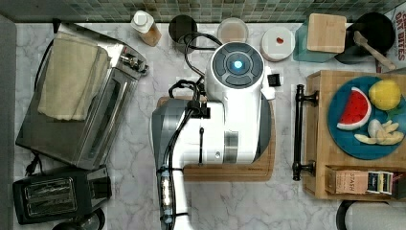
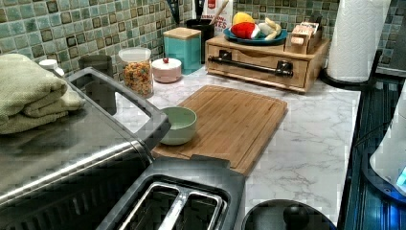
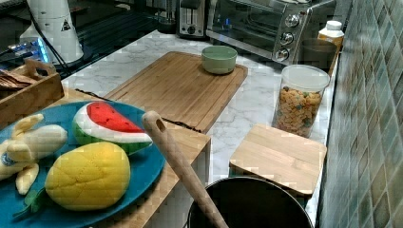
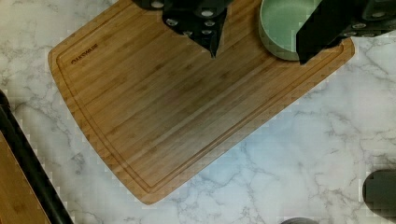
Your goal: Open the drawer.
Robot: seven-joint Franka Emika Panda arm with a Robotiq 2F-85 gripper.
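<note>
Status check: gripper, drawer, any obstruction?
Gripper open, above cutting board. Drawer shut, handle untouched. Nothing blocking handle.

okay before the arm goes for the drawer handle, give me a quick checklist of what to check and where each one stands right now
1. Drawer shut, front flush with its box: ok, nothing pulled yet.
2. Black bar handle free to grab, nothing lying across it: ok.
3. Hand open and holding nothing: ok, fingers apart above the cutting board.
4. Hand lined up with the handle: not ok, it hangs over the board with the handle off to the side.
5. Marble counter in front of the drawer free for it to slide out: ok.
6. Plate of toy food on top steady under a pull: cannot tell.
</note>
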